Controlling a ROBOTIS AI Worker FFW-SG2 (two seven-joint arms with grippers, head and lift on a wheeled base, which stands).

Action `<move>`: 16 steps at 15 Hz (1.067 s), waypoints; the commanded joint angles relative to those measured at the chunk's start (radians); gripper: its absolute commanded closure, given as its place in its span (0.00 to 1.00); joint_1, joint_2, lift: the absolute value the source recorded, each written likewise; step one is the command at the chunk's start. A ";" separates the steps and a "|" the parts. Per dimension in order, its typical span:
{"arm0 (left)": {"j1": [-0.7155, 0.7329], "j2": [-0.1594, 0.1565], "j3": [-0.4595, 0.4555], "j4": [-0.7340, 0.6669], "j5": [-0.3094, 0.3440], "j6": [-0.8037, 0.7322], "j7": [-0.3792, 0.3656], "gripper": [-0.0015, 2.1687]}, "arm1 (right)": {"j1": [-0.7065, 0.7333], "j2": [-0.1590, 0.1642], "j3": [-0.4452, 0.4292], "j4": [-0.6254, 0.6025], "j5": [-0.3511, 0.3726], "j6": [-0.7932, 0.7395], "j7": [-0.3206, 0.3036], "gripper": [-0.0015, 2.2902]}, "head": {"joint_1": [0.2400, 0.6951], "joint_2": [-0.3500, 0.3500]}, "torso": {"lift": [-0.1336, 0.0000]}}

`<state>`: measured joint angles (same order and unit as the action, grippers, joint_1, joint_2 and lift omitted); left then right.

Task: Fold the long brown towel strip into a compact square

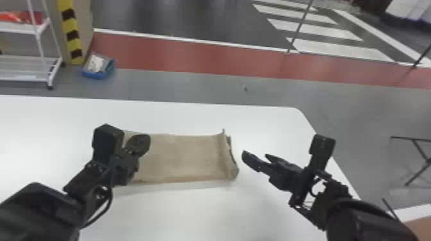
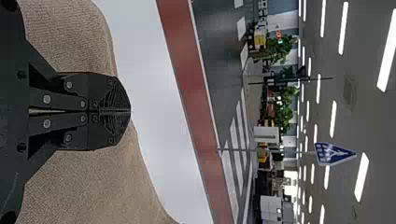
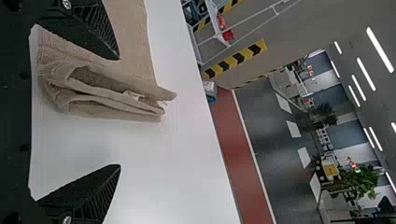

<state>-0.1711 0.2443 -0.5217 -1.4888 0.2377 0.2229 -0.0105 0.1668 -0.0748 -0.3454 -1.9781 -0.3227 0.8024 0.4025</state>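
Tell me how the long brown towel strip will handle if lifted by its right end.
The long brown towel strip is probably floppy, since its right end bends into loose, wavy layers. Those layers would likely spread if only one were pinched. Its coarse, matte weave suggests it won't be very slippery.

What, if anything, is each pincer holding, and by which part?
The right pincer is open, holding nothing. The left pincer is shut at the left end of the brown towel; whether it pinches cloth cannot be told.

You have the brown towel lying flat as a strip on the white surface, its right end folded in layers.
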 commanded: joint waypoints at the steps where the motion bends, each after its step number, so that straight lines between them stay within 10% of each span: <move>1: 0.001 0.006 0.005 -0.005 -0.005 0.083 0.000 0.86 | -0.033 0.003 0.011 0.005 0.005 0.007 -0.016 0.03 | 1.00 0.12 | 0.07; 16: 0.008 0.010 0.005 -0.018 -0.026 0.163 -0.019 0.86 | -0.317 0.001 0.128 0.272 0.119 0.243 -0.110 0.04 | 1.00 0.20 | 0.07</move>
<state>-0.1616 0.2544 -0.5169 -1.5065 0.2131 0.3636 -0.0291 -0.1221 -0.0736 -0.2285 -1.7189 -0.2267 0.9801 0.2937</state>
